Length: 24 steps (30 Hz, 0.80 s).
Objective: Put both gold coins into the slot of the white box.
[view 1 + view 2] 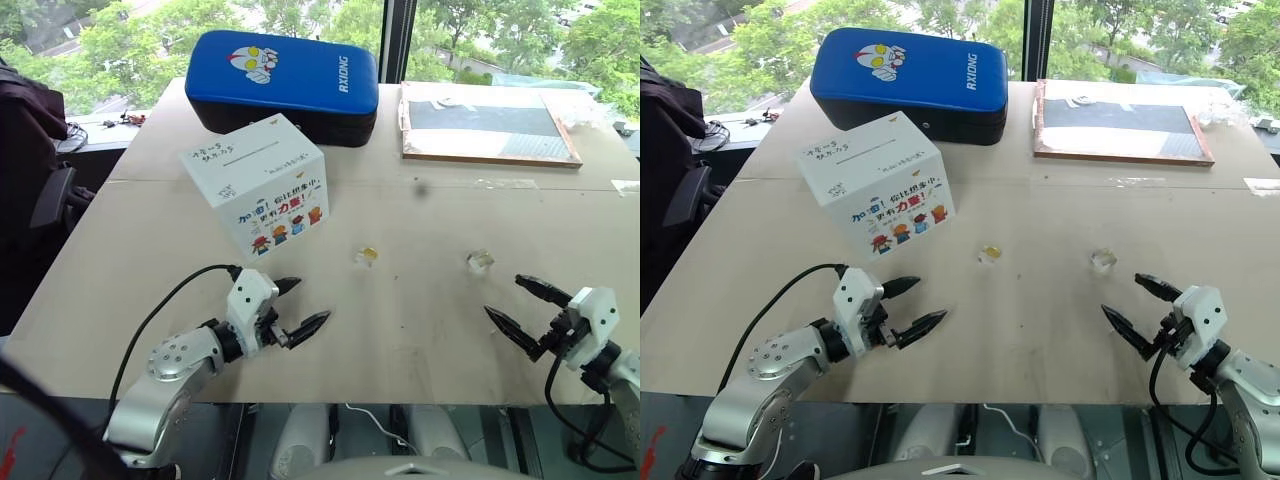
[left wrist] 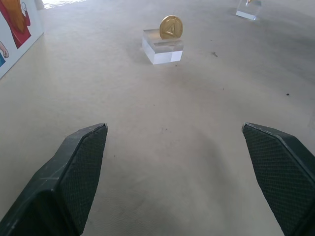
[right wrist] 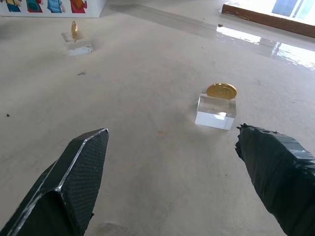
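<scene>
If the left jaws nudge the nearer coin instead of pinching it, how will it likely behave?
The coin stands on edge in a small clear block, so a side nudge would probably tip it out or slide block and all. Once free, the round disc may well roll. Its shiny faces look slippery for the pads.
</scene>
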{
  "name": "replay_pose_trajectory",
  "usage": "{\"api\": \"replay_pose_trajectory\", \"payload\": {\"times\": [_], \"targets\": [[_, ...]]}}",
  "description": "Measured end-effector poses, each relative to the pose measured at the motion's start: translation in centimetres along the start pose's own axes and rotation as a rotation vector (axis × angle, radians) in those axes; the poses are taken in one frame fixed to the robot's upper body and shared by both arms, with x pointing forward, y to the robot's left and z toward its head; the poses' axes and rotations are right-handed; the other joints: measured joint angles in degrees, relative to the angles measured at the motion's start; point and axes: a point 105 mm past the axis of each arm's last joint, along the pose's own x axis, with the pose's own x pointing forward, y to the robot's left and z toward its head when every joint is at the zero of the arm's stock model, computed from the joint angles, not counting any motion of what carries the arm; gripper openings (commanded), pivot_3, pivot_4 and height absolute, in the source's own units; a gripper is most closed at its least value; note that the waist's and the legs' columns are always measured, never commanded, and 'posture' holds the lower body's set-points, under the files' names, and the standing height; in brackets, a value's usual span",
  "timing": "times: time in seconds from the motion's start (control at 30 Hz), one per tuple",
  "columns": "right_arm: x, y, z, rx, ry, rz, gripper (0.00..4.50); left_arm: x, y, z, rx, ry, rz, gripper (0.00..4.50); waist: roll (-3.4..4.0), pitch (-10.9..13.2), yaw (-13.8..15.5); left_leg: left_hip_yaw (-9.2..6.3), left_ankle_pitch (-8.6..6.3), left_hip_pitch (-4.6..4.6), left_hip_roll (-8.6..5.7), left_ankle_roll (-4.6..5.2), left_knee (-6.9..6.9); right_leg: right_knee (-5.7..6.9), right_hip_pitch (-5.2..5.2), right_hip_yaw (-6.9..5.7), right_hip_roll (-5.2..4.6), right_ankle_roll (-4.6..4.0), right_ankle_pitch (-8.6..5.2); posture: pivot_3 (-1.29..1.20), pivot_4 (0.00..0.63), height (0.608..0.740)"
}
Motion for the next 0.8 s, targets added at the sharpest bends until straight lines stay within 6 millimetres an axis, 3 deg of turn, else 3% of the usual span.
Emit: {"api": "replay_pose_trajectory", "payload": {"times": [0.1,0.23,0.4,0.6,0.7,0.8], "targets": [[0.8,-1.5,0.4,-0.045,-0.007,-0.041,4.50,0.1,0.1,0.6,0.006,-0.018,-0.018,4.46,0.00,0.0,-0.1,0.04,0.00,0.02,0.00,0.00,0.02,0.02,0.00,0.00,0.03,0.00,0.00,0.00,0.150,0.740],[2.6,-3.9,1.6,-0.134,-0.017,-0.051,4.50,0.3,0.3,3.4,0.043,-0.085,-0.117,4.46,0.00,0.0,0.0,0.05,0.01,0.05,-0.02,0.00,0.04,0.08,0.00,-0.06,0.27,-0.01,0.01,0.00,0.150,0.740],[4.6,-5.4,1.4,-0.157,0.002,-0.007,4.50,0.1,0.4,6.2,0.132,-0.107,-0.217,4.46,0.01,0.0,-0.1,0.09,0.01,0.03,-0.04,0.00,0.02,0.06,-0.01,-0.09,0.33,0.01,0.02,0.00,0.150,0.740],[6.2,-5.8,0.5,-0.133,0.024,0.072,4.50,0.1,0.0,6.8,0.155,-0.098,-0.256,4.46,0.03,0.0,-0.2,0.09,0.01,0.02,-0.03,0.00,-0.01,0.04,-0.01,-0.08,0.32,0.22,0.14,0.00,0.150,0.740],[6.4,-5.7,0.3,-0.121,0.033,0.111,3.63,0.1,-0.1,6.7,0.153,-0.093,-0.258,4.50,0.03,0.0,-0.1,0.05,0.01,0.02,-0.02,0.00,-0.02,0.04,-0.01,-0.05,0.31,0.22,0.14,0.00,0.150,0.740],[6.4,-5.4,0.2,-0.116,0.034,0.146,2.14,0.0,-0.3,6.5,0.146,-0.087,-0.251,4.50,0.04,0.0,-0.1,0.04,0.01,0.02,-0.03,0.00,-0.01,0.05,0.00,0.01,0.27,0.22,0.15,0.00,0.150,0.740]]}}
